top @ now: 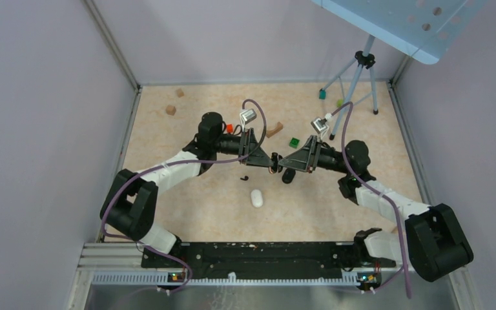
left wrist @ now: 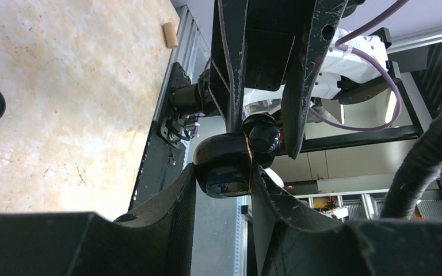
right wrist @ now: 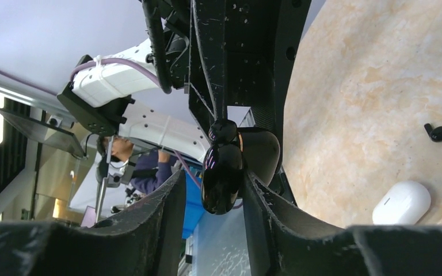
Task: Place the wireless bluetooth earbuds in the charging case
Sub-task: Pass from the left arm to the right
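Note:
A glossy black charging case hangs above the middle of the table, where both arms meet. My left gripper is shut on the case body, both fingers pressed against its sides. The case's hinged lid sits between the fingers of my right gripper. The lid lies against one finger with a gap to the other, so this gripper stands open around it. One black earbud lies on the table, also seen from above as the earbud, just below my left gripper and my right gripper.
A white oval case lies on the table in front of the grippers, near the black earbud. Small blocks, a green cube and a brown piece sit behind the arms. A tripod stands at the back right.

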{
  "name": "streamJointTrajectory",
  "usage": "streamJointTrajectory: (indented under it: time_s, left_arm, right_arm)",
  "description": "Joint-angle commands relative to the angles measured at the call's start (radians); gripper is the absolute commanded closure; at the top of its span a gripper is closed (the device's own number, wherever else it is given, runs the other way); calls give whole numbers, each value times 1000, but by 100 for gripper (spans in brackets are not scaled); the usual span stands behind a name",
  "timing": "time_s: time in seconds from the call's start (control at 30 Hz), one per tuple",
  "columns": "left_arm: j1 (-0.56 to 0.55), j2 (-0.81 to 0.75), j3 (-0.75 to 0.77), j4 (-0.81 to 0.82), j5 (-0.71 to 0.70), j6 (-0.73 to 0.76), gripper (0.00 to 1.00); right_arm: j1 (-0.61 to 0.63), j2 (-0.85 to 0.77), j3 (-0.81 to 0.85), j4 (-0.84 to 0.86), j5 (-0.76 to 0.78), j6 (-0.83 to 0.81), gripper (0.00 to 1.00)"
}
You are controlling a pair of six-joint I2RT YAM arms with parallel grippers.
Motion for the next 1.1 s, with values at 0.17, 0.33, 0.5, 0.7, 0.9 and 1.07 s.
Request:
streamJointTrajectory:
  time_s: [0.17,0.33,0.5,0.7,0.9,1.07]
  left_arm:
    - [-2,-33,36,11,-3,27,88]
    - [-2,-33,34,11,-5,27,88]
    - [-2,-35,33,11,-5,27,87]
    - [-2,-33,32,11,-3,32,80]
    - [9,-59,49,-38,21,103,35]
    - [100,-82,174,-468,84,425,14]
  right_arm:
    - [22,-23,52,-72,25,-84,56]
    - [23,-22,57,-78,24,-89,68]
    - [23,-23,45,-58,33,-75,79]
    - [22,-15,15,30,39,-19,89]
    - [22,-9,-5,71,43,10,100]
    - [22,-23,-2,13,33,-2,100]
